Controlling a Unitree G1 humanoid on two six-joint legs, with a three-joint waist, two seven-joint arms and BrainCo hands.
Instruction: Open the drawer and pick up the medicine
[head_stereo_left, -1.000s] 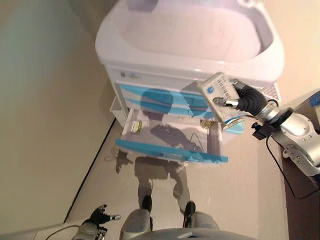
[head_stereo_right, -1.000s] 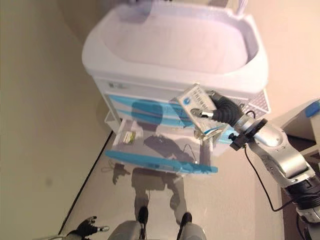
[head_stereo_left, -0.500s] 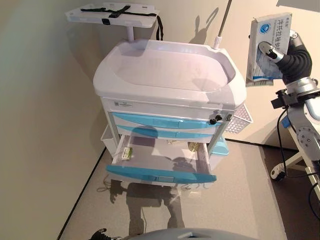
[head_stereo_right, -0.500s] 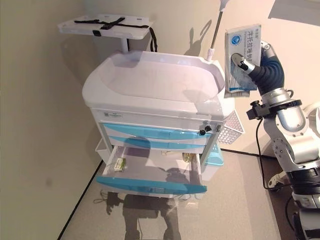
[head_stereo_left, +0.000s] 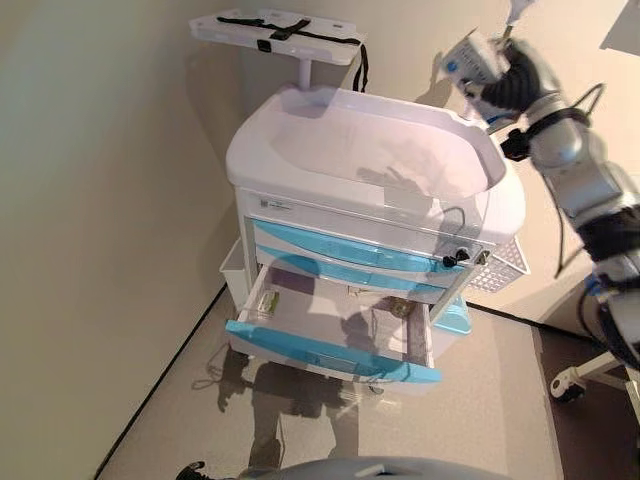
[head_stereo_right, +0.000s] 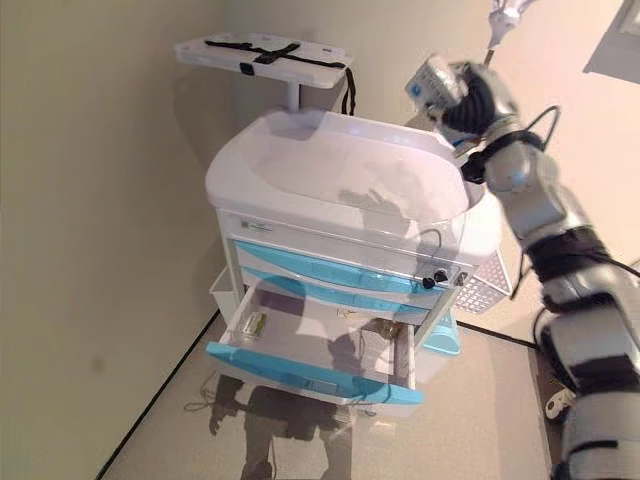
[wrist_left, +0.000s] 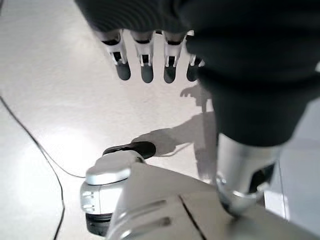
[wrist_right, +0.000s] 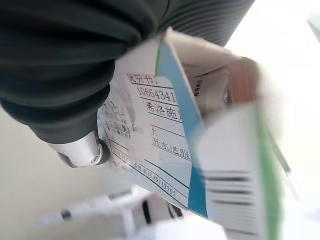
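Observation:
My right hand (head_stereo_left: 512, 78) is raised over the back right rim of the white cart (head_stereo_left: 300, 180), shut on a white and blue medicine box (head_stereo_left: 470, 56). The right wrist view shows the medicine box (wrist_right: 165, 150) close up, with the thumb (wrist_right: 80, 152) pressed on its printed face. The cart's lowest blue-fronted drawer (head_stereo_left: 330, 350) stands pulled open; a small packet (head_stereo_left: 268, 300) lies at its left and another small item (head_stereo_left: 400, 308) at its back right. My left hand (wrist_left: 146, 65) hangs low over the floor with straight fingers, holding nothing.
A wall runs close along the cart's left side. A white shelf (head_stereo_left: 275, 22) with a black strap stands on a post behind the cart. A wire basket (head_stereo_left: 505, 265) hangs on the cart's right side. Two upper blue drawers (head_stereo_left: 340, 248) are closed.
The camera has shifted. My right hand has carried the medicine box from beside the cart's right side to above its back right rim. The drawer stays open.

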